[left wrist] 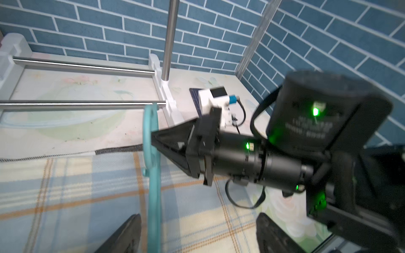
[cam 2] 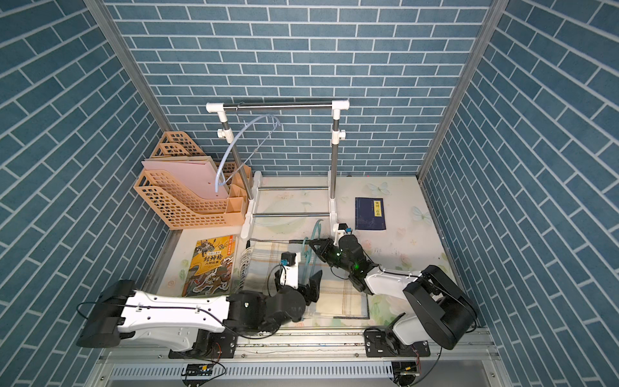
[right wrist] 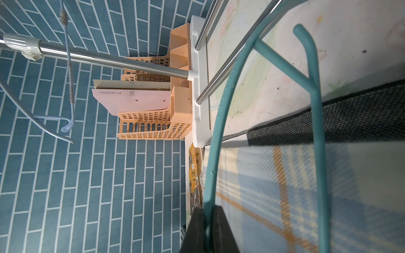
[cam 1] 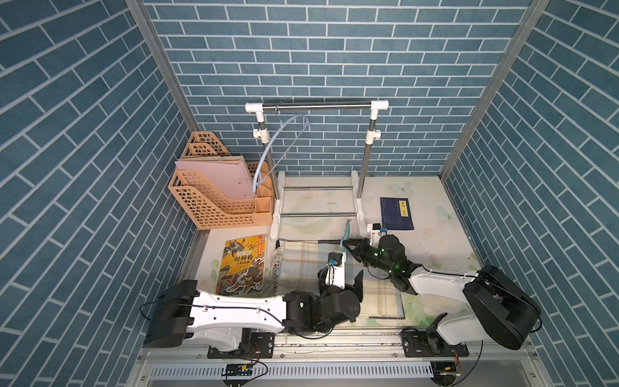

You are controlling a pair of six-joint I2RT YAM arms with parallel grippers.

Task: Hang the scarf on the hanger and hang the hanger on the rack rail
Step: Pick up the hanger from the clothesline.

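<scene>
left gripper (left wrist: 197,223) hangs spread over the plaid scarf (cam 1: 301,264); right gripper (right wrist: 208,215) pinches the teal hanger (right wrist: 219,122) above the scarf's far edge, rack base (cam 1: 318,214) just beyond.

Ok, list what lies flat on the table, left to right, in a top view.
Comic book → scarf → blue book. The teal hanger is left out because the right gripper holds it up.
</scene>
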